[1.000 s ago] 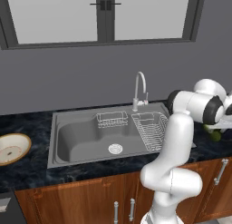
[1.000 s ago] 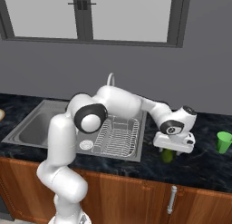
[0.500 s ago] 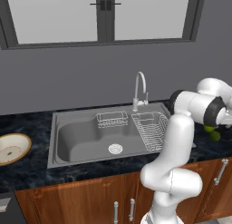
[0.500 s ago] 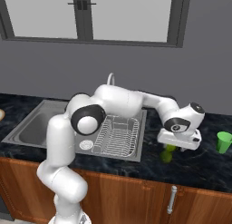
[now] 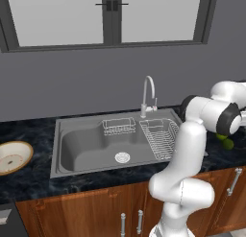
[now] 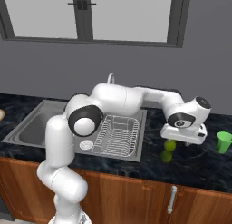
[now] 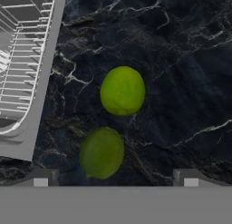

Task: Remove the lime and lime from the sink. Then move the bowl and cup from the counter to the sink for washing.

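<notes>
Now both limes lie on the counter [image 6: 199,166] right of the sink [image 5: 86,149], close together but apart: the brighter lime [image 7: 122,90] farther from the hand, the darker lime [image 7: 101,152] nearer it. The gripper [image 6: 183,135] hangs above them with jaws spread wide and nothing between them, so the first half of the task looks done.

Next comes the cup [image 6: 223,142], upright on the counter further right, or the bowl [image 5: 13,157], well away on the left side of the sink. For the cup (the nearer one), lift clear of the limes first, then come down over the rim with jaws straddling the tapered wall, and close gently so it doesn't tip.
</notes>
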